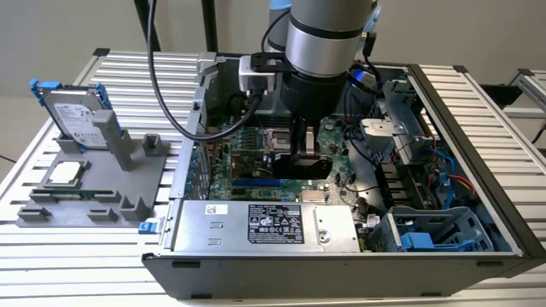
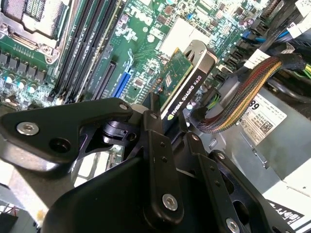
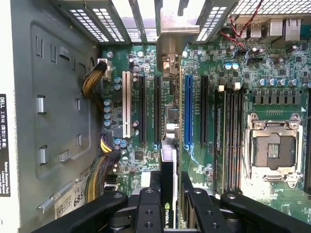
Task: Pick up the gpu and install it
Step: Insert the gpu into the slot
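Gpu (image 2: 181, 82) sat clamped edgewise in gripper (image 2: 163, 128) over motherboard (image 3: 146, 63); looked light, stiff, fragile, best held by board edges.

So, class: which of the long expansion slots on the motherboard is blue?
The blue slot, just beside the held gpu; its neighbours are black, one white.

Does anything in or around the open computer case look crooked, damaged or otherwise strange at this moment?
Nothing stands out. The tool is shut on the gpu and holds it edge-on above the motherboard, close to the blue slot. The hard drive stands upright in its grey holder outside the case.
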Motion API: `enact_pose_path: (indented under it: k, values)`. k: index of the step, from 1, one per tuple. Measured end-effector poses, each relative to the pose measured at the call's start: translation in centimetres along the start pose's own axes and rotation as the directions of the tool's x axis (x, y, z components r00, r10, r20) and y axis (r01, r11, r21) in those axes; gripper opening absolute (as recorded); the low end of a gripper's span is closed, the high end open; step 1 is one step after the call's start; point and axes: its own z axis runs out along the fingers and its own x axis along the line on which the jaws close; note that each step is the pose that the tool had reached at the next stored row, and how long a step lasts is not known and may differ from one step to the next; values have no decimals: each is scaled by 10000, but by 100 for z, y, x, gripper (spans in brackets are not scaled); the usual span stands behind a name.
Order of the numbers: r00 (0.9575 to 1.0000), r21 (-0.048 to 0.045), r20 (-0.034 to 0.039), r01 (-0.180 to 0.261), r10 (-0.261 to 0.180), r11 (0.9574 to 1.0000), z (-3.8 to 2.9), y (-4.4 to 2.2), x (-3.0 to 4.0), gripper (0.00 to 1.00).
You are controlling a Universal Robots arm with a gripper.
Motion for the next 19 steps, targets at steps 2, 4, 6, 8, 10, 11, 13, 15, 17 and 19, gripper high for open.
enact_pose_path:
  k: [2,4,6,8,10,11,13,15,17,19]
  values:
    - [10000,0,0,1,-1,10000,15,5,0,0]
    - [10000,0,0,1,-1,10000,29,13,-1,0]
    - [10000,0,-1,1,-1,10000,50,27,-1,0]
    - [10000,0,-1,1,-1,10000,74,39,-1,0]
    - [10000,0,0,1,-1,10000,95,43,-4,0]
    - [10000,0,1,2,-2,10000,104,45,-4,0]
    - [10000,0,0,0,0,10000,123,52,-6,0]
    - [10000,0,0,0,0,10000,143,58,-6,0]
    - [10000,-1,-3,2,-2,10000,150,61,-6,0]
    - [10000,0,0,1,-1,10000,155,63,-7,0]
